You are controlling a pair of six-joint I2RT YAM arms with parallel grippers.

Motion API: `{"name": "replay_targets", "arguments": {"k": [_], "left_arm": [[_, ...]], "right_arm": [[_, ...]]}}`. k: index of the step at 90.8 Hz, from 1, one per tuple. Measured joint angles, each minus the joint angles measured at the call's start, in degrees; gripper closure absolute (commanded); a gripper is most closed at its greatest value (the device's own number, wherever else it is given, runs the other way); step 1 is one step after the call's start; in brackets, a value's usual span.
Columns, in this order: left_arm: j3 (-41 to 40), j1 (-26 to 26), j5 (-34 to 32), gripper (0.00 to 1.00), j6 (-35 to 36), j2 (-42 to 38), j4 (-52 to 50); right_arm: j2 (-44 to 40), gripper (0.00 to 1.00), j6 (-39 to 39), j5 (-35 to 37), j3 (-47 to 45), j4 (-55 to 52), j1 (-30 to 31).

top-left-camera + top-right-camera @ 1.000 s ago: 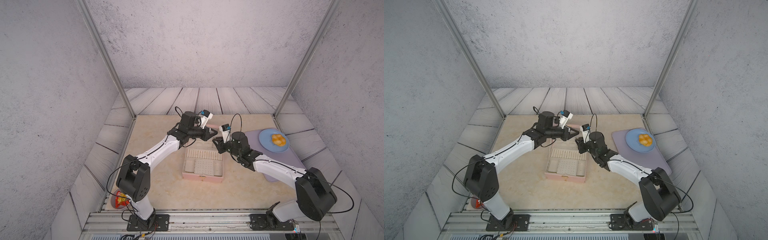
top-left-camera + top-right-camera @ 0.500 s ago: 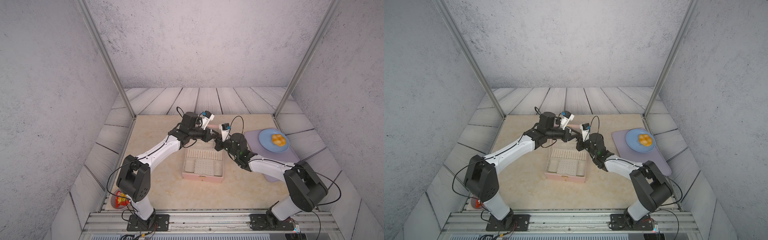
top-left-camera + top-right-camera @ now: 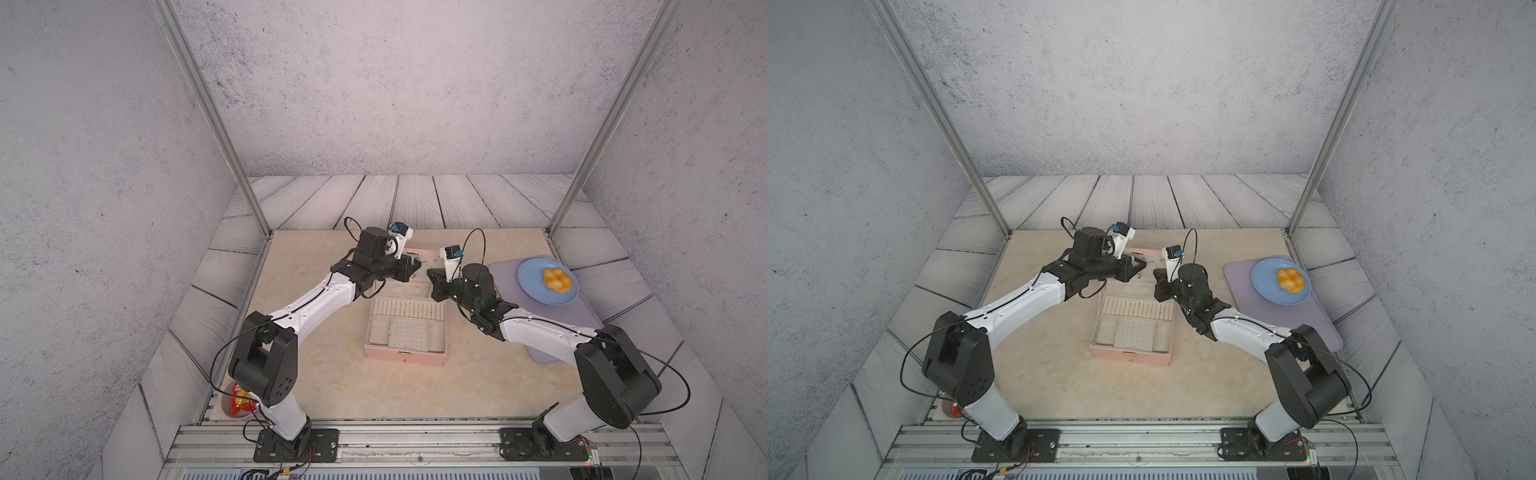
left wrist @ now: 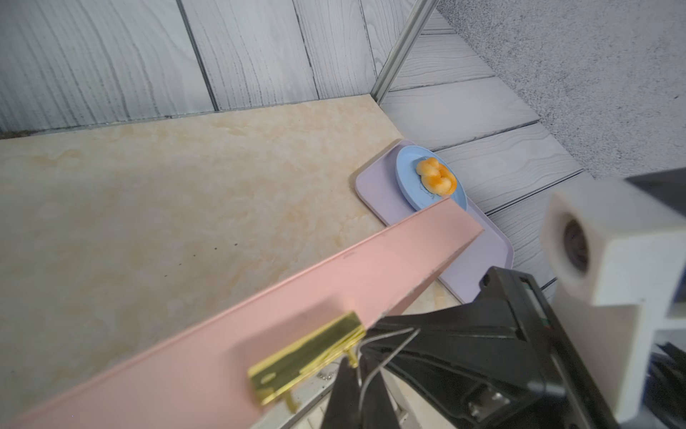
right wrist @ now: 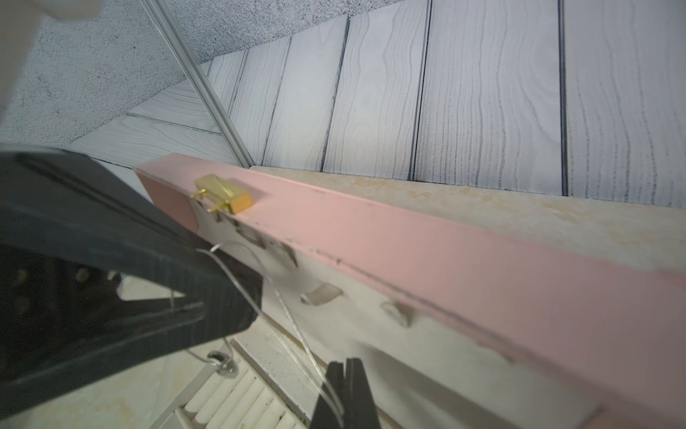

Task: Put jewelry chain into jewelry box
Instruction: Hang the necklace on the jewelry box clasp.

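Jewelry chain (image 5: 295,327) strung between left gripper (image 4: 360,386) and right gripper (image 5: 344,379), both clamped on it, over open jewelry box (image 3: 405,357).

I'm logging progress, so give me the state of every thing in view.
jewelry box: open, lid upright.
jewelry chain: strung between both grippers, over the box.
left gripper: jaws shut on the chain.
right gripper: jaws shut on the chain.
blue plate: holds an orange pastry.

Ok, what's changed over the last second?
The right hand closed on the jewelry chain beside the left hand, its elbow swinging slightly inward. The left hand kept its grip on the chain; the jewelry box stayed open and unmoved.
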Motion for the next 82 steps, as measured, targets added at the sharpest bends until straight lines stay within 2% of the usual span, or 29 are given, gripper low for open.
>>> {"name": "replay_targets", "arguments": {"k": [82], "left_arm": [[-0.1,0.0,-0.6,1.00,-4.9,2.0,3.0]], "right_arm": [[2.6,1.00,7.0,0.2,12.1,-16.9,-0.5]]}}
